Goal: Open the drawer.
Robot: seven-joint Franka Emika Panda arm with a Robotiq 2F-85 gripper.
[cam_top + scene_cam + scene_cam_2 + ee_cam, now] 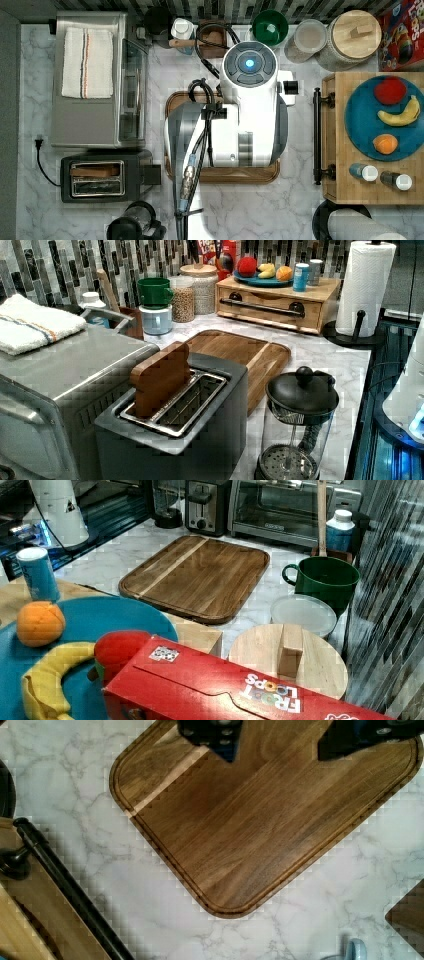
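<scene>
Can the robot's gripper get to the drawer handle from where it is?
Probably yes. The gripper hangs open over the tray, and only bare marble counter lies between the tray and the handle on the drawer.

A dark walnut tray with rounded corners (197, 577) lies on the white marble tabletop (115, 555), near a green mug (325, 580).

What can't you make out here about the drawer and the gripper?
- Drawer contents: front shut in the left view.
- Drawer front in the top view: the handle shows, the panel lies under the box's top.
- Gripper: the wrist view's edge cuts its fingers, which stand apart over the walnut tray.
</scene>
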